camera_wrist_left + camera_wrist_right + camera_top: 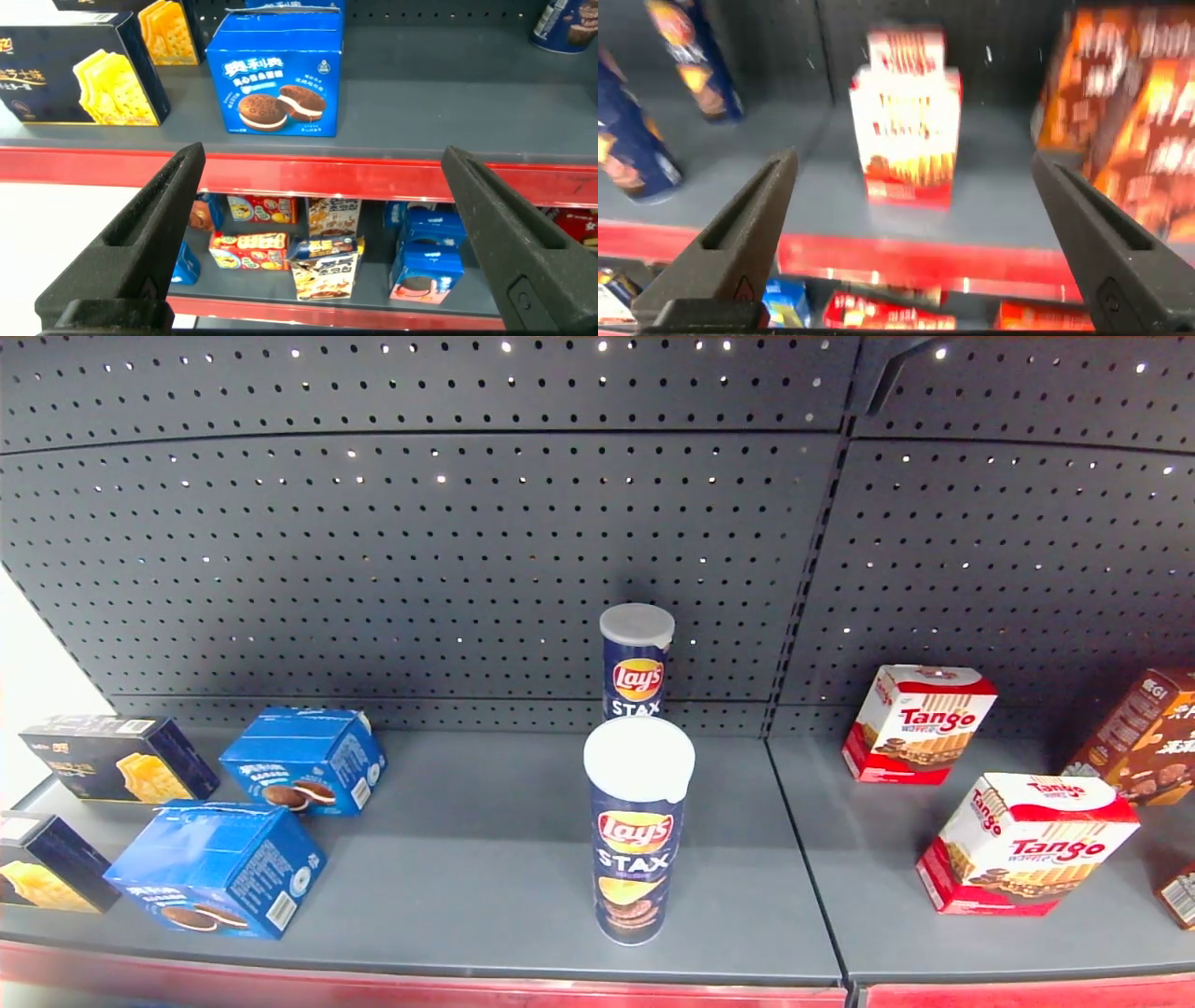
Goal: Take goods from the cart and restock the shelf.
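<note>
Two claws are recorded nearest, both spread wide with nothing between the fingers. The left gripper (322, 159) and right gripper (913, 161) are level with the red front lip (420, 989) of the grey metal shelf (485, 859).

Goods are found on the shelf deck and on a lower shelf beneath; none is held.
- Front row: a tall dark-blue chip can with white lid (635, 840), upright at centre. A blue cardboard biscuit box (219, 868) and a black box printed with yellow crackers (56, 873) lie to the left. A red-and-white wafer box (1027, 845) lies to the right.
- Back row: a second dark-blue chip can (635, 663), a second blue biscuit box (308, 761), a second black cracker box (121, 756), a second red-and-white wafer box (920, 723) and a brown carton (1144, 733). All are set near the dark perforated back panel (420, 569).

Handling, judged:
- The cans are taken to be light, stiff tubes with a smooth, slippery skin, easily toppled. Hold is best taken across mid-body, below the lid.
- The boxes are taken to be light thin card, easily dented. Hold is best taken across the narrow faces, with modest squeeze.
</note>
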You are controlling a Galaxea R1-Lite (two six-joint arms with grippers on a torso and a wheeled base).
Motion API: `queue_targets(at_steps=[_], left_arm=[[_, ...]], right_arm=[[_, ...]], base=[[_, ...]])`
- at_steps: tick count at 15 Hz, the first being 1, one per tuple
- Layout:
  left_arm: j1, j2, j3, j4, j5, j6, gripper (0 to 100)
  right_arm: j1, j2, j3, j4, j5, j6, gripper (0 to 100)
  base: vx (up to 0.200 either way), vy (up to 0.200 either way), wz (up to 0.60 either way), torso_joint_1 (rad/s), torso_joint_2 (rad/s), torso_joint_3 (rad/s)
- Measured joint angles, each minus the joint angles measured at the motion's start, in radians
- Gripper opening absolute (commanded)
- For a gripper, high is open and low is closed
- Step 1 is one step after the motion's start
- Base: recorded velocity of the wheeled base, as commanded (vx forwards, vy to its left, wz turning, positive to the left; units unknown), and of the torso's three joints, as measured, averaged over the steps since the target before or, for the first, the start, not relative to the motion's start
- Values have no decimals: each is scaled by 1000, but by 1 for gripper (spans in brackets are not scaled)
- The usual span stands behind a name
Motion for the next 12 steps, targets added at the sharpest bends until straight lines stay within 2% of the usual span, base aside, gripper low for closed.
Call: queue_targets(at_steps=[1, 3, 7, 9, 12], left_arm=[[0, 0, 0, 0, 1, 0, 100], [0, 0, 0, 0, 0, 0, 100], [0, 0, 0, 0, 0, 0, 100], [1, 0, 0, 0, 0, 0, 100], [0, 0, 0, 0, 1, 0, 100]], right_arm=[[-14, -21, 46, -19, 6, 0, 100], [-21, -52, 81, 29, 5, 1, 100], [-15, -94, 89, 42, -10, -6, 100], [-14, -99, 90, 96, -79, -19, 100], [-13, -101, 90, 101, -75, -39, 100]], base=[[0, 0, 0, 0, 0, 0], [0, 0, 0, 0, 0, 0], [0, 0, 0, 0, 0, 0], [0, 0, 0, 0, 0, 0], [0, 0, 0, 0, 0, 0]])
